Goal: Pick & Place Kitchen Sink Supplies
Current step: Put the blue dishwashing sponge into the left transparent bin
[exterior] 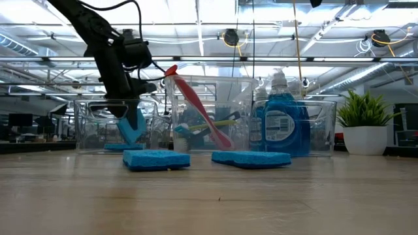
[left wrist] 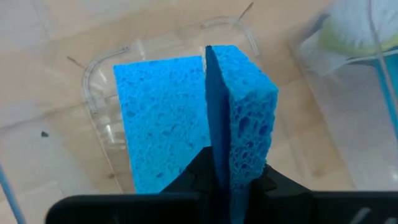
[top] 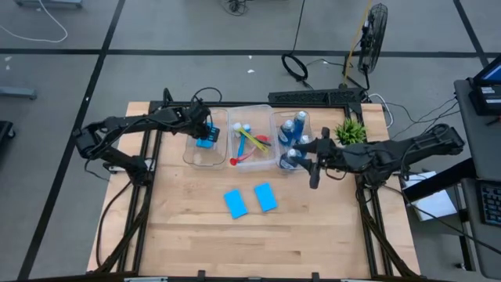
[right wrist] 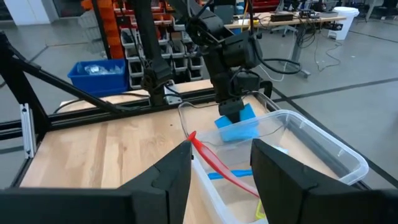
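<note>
Left gripper (top: 207, 135) is over the left bin (top: 205, 157), clenched on a sponge (left wrist: 239, 118) held on edge above another lying flat inside. Right gripper (top: 313, 162) hangs parted and empty beside the bottles (top: 294, 127). Two sponges (top: 250, 200) lie on the bench (top: 313, 235); brushes (top: 252, 141) fill the middle bin.

Wood table (top: 196, 235): 3 clear bins (top: 252, 160) in row at 12 o'clock, potted plant (top: 350, 130) at 2, 2 blue sponges (top: 250, 200) flat at ctr.

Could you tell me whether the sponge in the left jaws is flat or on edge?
On edge: the sponge stands upright above another lying flat.
</note>
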{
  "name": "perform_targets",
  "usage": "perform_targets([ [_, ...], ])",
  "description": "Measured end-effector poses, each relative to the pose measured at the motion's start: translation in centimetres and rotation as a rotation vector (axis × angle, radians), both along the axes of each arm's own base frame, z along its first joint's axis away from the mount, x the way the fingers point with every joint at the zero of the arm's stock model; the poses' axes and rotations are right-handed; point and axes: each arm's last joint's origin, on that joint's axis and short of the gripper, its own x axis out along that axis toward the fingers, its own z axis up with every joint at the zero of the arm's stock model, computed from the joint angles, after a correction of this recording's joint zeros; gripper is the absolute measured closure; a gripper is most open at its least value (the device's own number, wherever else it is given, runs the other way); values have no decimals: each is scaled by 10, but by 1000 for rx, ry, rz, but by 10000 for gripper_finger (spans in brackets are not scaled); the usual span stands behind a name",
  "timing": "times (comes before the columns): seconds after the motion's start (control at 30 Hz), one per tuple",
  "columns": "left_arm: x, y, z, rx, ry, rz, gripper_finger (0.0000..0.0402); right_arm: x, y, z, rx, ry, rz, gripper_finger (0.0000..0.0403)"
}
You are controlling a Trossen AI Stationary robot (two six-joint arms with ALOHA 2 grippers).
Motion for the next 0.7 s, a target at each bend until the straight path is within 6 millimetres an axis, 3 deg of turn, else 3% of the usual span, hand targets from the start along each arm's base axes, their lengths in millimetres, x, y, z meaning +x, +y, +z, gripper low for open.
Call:
perform_targets([
  [0.23, 2, 1, 1, 20, -23, -29, 348, -6, -2, -2, 16, -10, -2, 252],
  [0.57, 2, 2, 2, 42, -10, -54, 240, -6, -2, -6, 27, -4, -4, 252],
  [0.7, -5, 2, 14, 88, -33, -78, 204, -6, -1, -5, 29, -5, 1, 252],
])
